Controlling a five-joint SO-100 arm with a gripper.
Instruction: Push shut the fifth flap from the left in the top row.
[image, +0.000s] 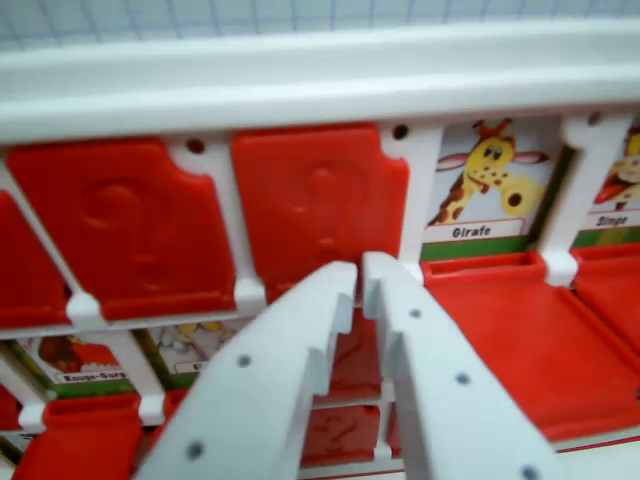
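My gripper (360, 272), nearly closed and empty, sits near a red flap (318, 200). The giraffe flap (520, 330) is open.

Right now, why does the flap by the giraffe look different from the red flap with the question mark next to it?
The question-mark flap covers its picture, showing only its red back. The giraffe flap lies open below its card, so the giraffe picture, labelled Girafe, shows. Both flaps are red plastic in the same white frame. The gripper points near their shared edge.
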